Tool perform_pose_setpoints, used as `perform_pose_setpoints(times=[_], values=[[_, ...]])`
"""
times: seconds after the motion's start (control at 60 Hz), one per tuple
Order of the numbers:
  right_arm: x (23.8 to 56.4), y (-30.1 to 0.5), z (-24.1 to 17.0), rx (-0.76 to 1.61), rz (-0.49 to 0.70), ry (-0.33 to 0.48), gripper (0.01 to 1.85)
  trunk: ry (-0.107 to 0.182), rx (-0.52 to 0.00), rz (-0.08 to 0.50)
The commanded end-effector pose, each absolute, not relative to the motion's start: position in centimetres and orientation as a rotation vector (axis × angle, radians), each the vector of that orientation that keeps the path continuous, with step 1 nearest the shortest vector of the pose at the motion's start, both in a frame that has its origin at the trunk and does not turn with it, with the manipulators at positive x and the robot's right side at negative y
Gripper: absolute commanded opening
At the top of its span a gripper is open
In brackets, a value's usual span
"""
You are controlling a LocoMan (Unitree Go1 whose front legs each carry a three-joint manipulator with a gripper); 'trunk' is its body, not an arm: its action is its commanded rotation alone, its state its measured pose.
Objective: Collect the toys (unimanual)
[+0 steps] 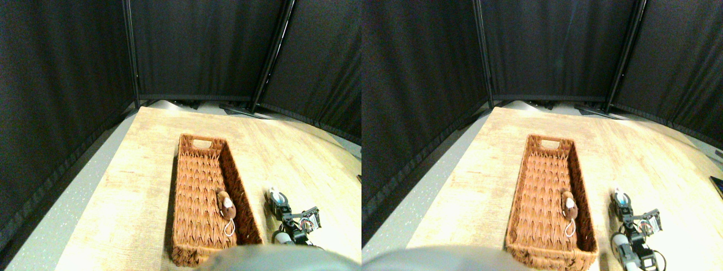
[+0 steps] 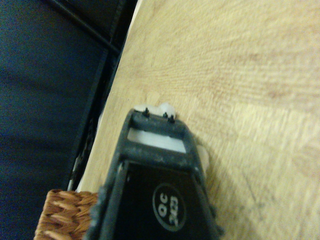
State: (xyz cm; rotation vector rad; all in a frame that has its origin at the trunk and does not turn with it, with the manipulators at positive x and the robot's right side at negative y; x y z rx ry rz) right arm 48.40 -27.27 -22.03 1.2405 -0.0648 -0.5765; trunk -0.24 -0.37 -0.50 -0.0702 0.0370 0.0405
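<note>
A brown plush toy (image 1: 226,205) with a white string loop lies inside the wicker basket (image 1: 176,186), near its right wall towards the near end. My right gripper (image 1: 276,201) is low over the wooden table (image 1: 141,169), just right of the basket. A small pale blue and white toy (image 1: 274,193) sits right at its tip. In the wrist view the dark jaw frame (image 2: 157,117) covers most of this white toy (image 2: 165,107), which peeks out past the tip and along one side. A corner of the basket (image 2: 62,215) shows beside the jaw.
Black curtain panels (image 1: 203,51) on dark poles enclose the table at the back and on both sides. Grey floor (image 1: 68,209) runs along the table's left edge. Bare wood lies beyond the gripper towards the table's far right.
</note>
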Motion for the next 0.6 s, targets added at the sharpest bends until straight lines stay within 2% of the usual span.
perform_pose_setpoints(times=[0.017, 0.283, 0.4, 0.517, 0.6], values=[[48.7, -27.0, -21.0, 1.238, -0.552, -0.073, 0.06, 0.048, -0.086, 0.046], [49.2, -26.1, -18.2, 1.239, -0.391, -0.101, 0.06, 0.042, -0.088, 0.044], [49.4, -24.9, -16.1, 1.177, -0.326, -0.091, 0.06, 0.036, -0.094, 0.044], [49.8, -23.1, -13.7, 1.122, -0.212, -0.070, 0.06, 0.030, -0.101, 0.050], [50.2, -21.9, -12.7, 1.114, -0.187, -0.062, 0.06, 0.025, -0.111, 0.058]])
